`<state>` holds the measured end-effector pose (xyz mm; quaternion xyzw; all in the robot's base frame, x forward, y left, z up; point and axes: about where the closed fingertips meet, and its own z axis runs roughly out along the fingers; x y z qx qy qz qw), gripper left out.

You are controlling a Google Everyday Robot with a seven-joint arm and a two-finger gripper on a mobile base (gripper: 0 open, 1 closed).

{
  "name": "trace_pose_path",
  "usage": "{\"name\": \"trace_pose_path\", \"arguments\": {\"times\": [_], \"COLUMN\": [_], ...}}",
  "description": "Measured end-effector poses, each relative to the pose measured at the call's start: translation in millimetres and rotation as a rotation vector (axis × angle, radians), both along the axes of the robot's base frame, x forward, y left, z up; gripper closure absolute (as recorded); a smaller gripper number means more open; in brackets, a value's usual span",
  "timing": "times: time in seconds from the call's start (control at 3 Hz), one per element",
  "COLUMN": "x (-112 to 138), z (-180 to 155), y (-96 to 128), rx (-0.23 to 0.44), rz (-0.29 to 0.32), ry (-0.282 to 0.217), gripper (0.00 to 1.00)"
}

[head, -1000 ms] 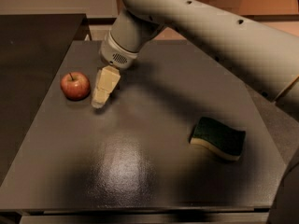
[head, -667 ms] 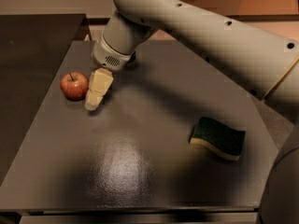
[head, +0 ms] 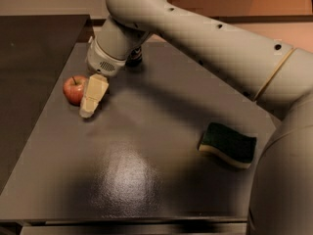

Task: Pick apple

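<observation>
Apple [head: 74, 88]: small, round, red with yellowish patches and a short dark stem. It stands upright on the far left part of the table [head: 146, 180], close to the left edge.

Gripper [head: 91, 101]: cream-coloured, angled down toward the near left, tip low over the table top. It is just beside the apple's right side; contact cannot be told. It is holding nothing; whether it is wide or narrow cannot be told from this angle.

Wrist [head: 105, 62]: pale grey cylinder with a perforated patch, directly above the gripper and right of the apple.

Arm [head: 205, 38]: thick, pale grey, dotted with small dark holes. It runs from the wrist across the far side to the right and fills the near right corner.

Dark item [head: 135, 58]: small, on the table just behind the wrist, mostly hidden; kind unclear.

Sponge [head: 228, 145]: green top, yellow underside. It lies flat on the near right part of the table, well apart from apple and gripper.

Table: dark grey, slightly glossy, with a pale sheen near the middle.

Counter [head: 34, 48]: dark surface to the far left of the table.
</observation>
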<state>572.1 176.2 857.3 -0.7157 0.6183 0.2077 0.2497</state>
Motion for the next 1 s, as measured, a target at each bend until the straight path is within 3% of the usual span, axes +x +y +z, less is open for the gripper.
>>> {"name": "trace_pose_path", "arguments": {"times": [0.33, 1.0], "x": [4.3, 5.9], "z": [-0.8, 11.0], "y": [8.4, 7.1], "rx": [-0.002, -0.001], "rz": [0.009, 0.021], "ry": [0.015, 0.033], "gripper": [0.18, 0.64]}}
